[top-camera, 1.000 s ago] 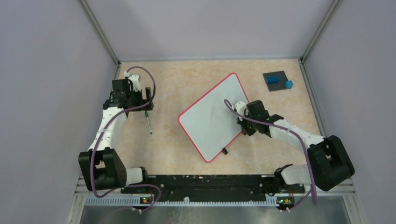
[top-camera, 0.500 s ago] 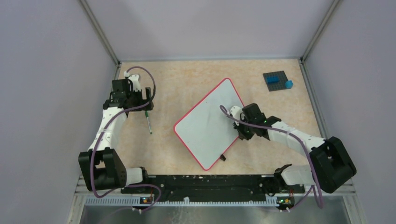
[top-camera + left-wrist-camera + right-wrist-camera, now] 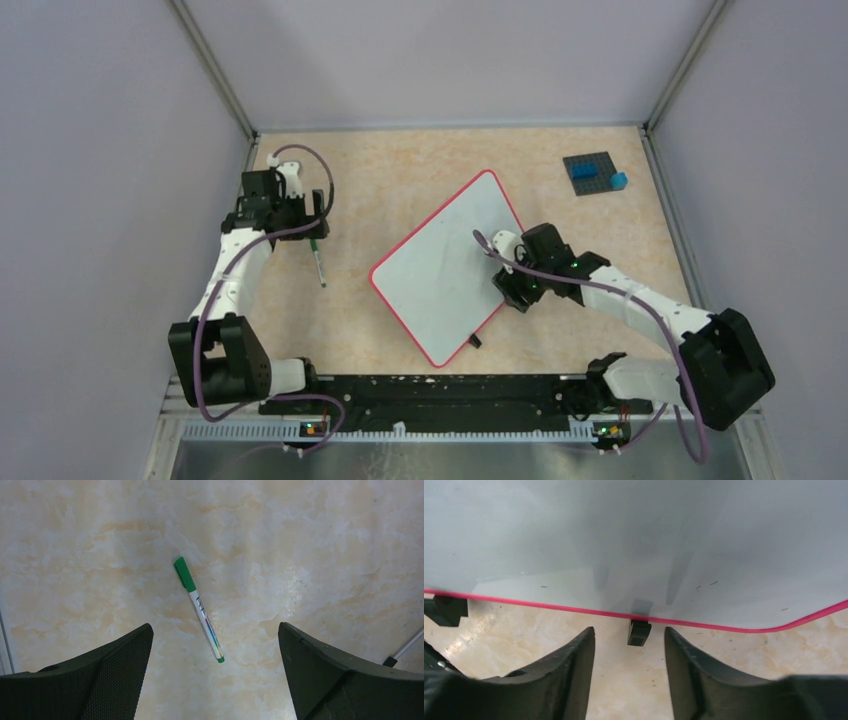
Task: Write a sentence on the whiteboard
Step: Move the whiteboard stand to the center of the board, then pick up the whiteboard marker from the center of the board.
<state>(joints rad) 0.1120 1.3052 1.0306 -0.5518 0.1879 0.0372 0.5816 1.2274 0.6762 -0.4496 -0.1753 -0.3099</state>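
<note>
- The whiteboard [image 3: 440, 268], glossy white with a thin red-pink frame, is lying just ahead of the right gripper [image 3: 626, 645], whose jaws are standing partly apart, holding nothing.
- A black clip foot [image 3: 638, 632] is sitting between its fingertips.
- The left gripper [image 3: 215, 626] is hanging wide open over a green pen [image 3: 198, 609].
- A dark studded plate [image 3: 590, 172] is lying well beyond the right gripper on the beige marbled table [image 3: 400, 170].

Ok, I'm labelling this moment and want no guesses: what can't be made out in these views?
Pen: print on its barrel too small to read, left wrist view.
Whiteboard: cut off by the top and side edges of the right wrist view; its tiny marks are illegible.
Whiteboard's right edge, top view: partly hidden under the right gripper.
Studded plate, top view: too small for detail.
</note>
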